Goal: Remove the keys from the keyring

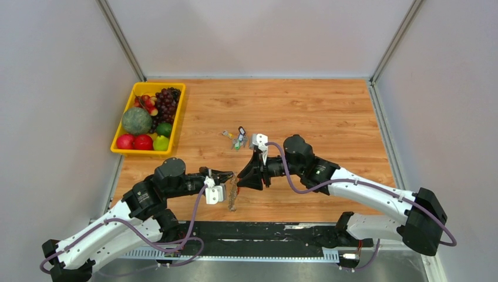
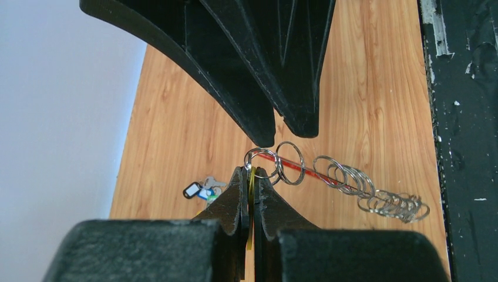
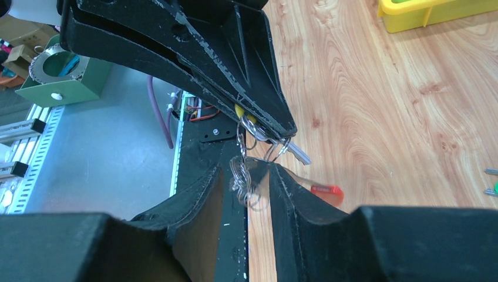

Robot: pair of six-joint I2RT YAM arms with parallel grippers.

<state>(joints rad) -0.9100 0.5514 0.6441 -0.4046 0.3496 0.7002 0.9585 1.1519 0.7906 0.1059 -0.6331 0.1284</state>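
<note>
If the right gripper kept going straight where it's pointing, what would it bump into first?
Most likely the silver rings hanging at the tips of the right gripper. Just behind is the left gripper, pinching a yellow piece. Depth is unclear.

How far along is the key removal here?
Possibly done: a small tagged bunch lies apart on the table. In hand: left gripper shut on a yellow piece; right gripper open around a few silver rings. Still to do: a long row of them hangs on the red keyring.
</note>
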